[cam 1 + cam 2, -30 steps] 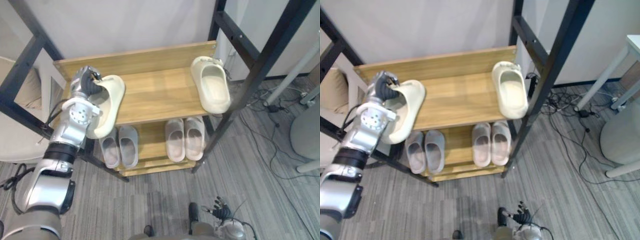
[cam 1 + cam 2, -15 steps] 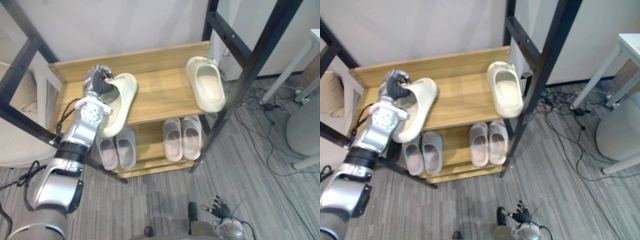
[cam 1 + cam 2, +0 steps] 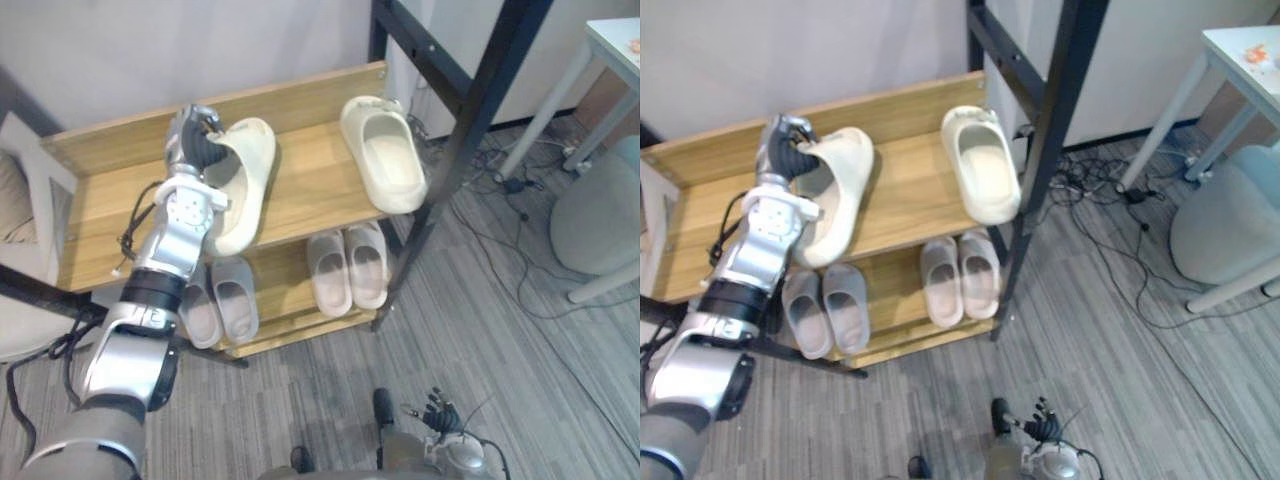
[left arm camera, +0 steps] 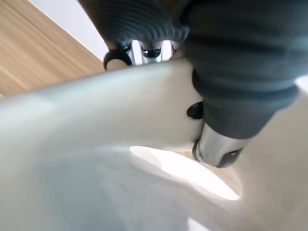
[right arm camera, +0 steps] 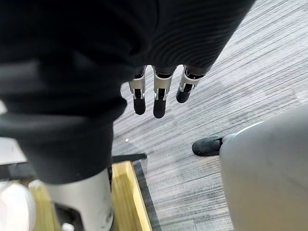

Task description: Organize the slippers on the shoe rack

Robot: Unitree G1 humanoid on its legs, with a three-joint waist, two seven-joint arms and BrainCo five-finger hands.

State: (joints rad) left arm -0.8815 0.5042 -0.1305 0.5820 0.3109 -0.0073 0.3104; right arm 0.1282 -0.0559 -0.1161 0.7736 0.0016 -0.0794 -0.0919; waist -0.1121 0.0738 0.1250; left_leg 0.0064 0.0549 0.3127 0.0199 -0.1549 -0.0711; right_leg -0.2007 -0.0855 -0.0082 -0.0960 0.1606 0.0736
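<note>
**Cream slipper clamped in the left hand over the top board**

Wood-grain boards make up the shoe rack (image 3: 305,195). The head views show the left hand (image 3: 197,145) over its top board, with its fingers curled into the mouth of a cream slipper (image 3: 247,185). That slipper runs away from the fingers toward the board's front edge, and its far tip overhangs the edge. Whether its sole rests on the wood cannot be told.

The left wrist view adds what the head views hide. A silver finger (image 4: 214,144) presses inside the slipper's hollow, while the others (image 4: 144,50) hook over the outside of its wall. The wall is pinched between them, and a strip of bare board shows beyond.

A 2nd cream slipper (image 3: 385,160) lies flat on the same board. It is well apart from the fingers, on the far side of the held slipper from them. On the shelf beneath the fingers stand 2 pairs of grey slippers. The nearer pair (image 3: 220,310) is almost directly below the held slipper, and the other pair (image 3: 350,270) is below the 2nd cream slipper.

The right hand (image 3: 437,412) hangs low by the floor in the head views, too small there to read. Its own wrist view shows its fingers (image 5: 156,98) straight, side by side and holding nothing. Grey striped carpet (image 5: 231,72) lies past the fingertips, and a corner of a low rack board shows back toward the wrist
</note>
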